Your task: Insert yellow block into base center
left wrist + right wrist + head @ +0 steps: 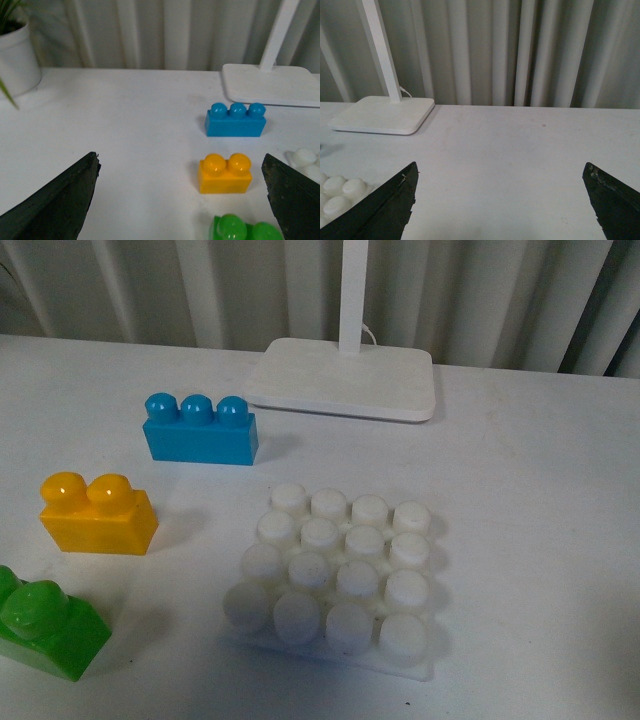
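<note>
1. Left gripper point(179, 156) is hovering over the white table point(125, 130), its two dark fingers point(60, 200) spread wide apart and gripping nothing.
2. Right gripper point(500, 165) is hovering over a bare stretch of the table too, jaws wide open and empty.
3. Ahead of the left gripper, the yellow block point(225, 175) is sitting upright on the table, untouched.
4. Seen from the front, the yellow block point(98, 515) is resting to the left of the base point(340, 575), clearly apart from it.
5. Every stud on the base is standing uncovered, and only one corner of it point(340, 195) is showing by the right gripper.
6. Beyond the yellow block a blue brick point(200, 430) is standing, while a green brick point(45, 630) is sitting closer to the robot.
7. At the back of the table a lamp foot point(345, 378) is resting in front of a pale curtain point(520, 50).
</note>
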`<state>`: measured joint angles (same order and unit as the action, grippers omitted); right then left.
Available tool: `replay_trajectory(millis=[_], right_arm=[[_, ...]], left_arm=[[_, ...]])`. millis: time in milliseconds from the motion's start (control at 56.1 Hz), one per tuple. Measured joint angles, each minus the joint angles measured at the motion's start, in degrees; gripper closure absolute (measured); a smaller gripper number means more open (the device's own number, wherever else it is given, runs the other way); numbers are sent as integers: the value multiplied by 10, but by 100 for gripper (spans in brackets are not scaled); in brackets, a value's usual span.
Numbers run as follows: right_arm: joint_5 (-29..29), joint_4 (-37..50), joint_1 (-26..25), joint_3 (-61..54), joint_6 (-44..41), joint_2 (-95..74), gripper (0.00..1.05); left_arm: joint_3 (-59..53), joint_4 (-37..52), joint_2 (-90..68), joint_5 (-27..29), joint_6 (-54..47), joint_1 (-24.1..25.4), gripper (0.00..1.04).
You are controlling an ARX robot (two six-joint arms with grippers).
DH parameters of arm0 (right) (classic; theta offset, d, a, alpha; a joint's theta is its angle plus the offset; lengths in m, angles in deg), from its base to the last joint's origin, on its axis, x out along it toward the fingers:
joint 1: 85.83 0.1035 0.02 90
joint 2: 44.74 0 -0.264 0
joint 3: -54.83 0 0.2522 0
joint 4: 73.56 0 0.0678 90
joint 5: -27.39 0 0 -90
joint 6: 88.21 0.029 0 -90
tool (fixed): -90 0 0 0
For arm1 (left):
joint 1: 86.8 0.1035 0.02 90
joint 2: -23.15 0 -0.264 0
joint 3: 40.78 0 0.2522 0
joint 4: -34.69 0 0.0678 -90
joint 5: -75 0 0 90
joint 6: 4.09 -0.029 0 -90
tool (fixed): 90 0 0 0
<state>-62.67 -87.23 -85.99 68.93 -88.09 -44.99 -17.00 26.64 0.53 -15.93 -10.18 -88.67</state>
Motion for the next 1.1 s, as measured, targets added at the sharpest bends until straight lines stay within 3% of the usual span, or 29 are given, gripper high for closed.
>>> replay_trajectory(millis=[143,214,303,463,624,837,1105], right_arm=[[0,0,0,0,0,0,9],[0,0,0,0,0,0,9],[0,0,0,0,0,0,9],[0,0,0,0,0,0,9],[0,0,0,0,0,0,9],[0,0,0,0,0,0,9],[0,0,0,0,0,0,9]], left_arm=[[109,9,-142,-126,-120,7,6],[184,-42,-225,-194,-208,5,6],[254,-119,-298,-224,-307,3,6],[414,-299,-439,-203,-485,-23,6],[516,-436,-543,-137,-619,-61,6],[556,-475,-621,-47,-711,-79,6],[580,-467,-699,-23,-733,-81,6]])
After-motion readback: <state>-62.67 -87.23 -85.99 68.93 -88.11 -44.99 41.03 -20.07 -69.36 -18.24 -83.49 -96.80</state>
